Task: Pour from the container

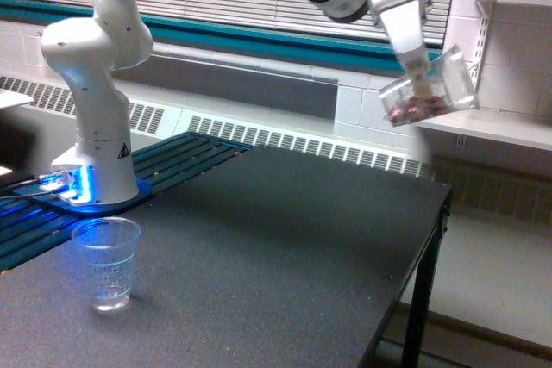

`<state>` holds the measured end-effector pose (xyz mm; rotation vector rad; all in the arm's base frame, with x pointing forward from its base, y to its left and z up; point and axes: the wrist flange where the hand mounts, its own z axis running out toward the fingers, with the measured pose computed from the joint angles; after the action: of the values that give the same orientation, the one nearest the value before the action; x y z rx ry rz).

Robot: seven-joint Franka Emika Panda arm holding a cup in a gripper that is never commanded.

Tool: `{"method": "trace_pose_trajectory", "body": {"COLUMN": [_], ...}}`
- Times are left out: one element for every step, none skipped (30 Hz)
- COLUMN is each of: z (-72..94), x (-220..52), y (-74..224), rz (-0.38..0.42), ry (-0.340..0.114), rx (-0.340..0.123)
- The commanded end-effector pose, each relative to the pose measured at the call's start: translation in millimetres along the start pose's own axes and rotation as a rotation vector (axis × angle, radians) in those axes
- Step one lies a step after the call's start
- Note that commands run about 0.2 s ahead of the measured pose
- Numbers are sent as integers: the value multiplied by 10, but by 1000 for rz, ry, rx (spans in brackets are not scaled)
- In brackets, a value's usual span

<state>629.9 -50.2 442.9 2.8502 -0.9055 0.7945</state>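
My tool [420,75] is up high near the exterior view's right, and its fingers are closed on the container [429,89], a small clear plastic cup with smooth walls. I hold the cup tilted, its wide rim turned toward the exterior view's right and slightly upward, and small reddish-brown pieces lie heaped in its lower part, on the side toward the exterior view's left. The cup hangs in the air well above the dark tabletop [285,239], over its far right edge, in front of a white wall shelf [492,127]. Far from it, near the front left corner of the tabletop, a ribbed clear cup [105,263] stands upright, lit blue from behind by the glow at my base [95,180]. That cup looks empty, with small printed marks on its wall.
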Motion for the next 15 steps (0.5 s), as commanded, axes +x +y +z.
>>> {"method": "trace_pose_trajectory", "body": {"z": [-46, -43, -44, -48, -55, -68, -83, -94, -110, -122, -138, -151, -164, -176, -184], "x": [-38, -62, -87, -114, -136, -152, -168, -187, -206, -229, -245, -265, -288, -311, -333], "y": [308, 357, 404, 456, 509, 561, 615, 668, 724, 775, 831, 886, 941, 1000, 1060], "rz": [36, 38, 39, 41, 44, 48, 52, 56, 62, 68, 73, 78, 84, 90, 97], "ry": [23, 23, 25, 28, 31, 33, 38, 42, 48, 54, 60, 66, 72, 76, 78], "rx": [-27, -31, -39, -45, -48, -52, -55, -58, -64, -69, -70, -73, -78, -84, -87]}}
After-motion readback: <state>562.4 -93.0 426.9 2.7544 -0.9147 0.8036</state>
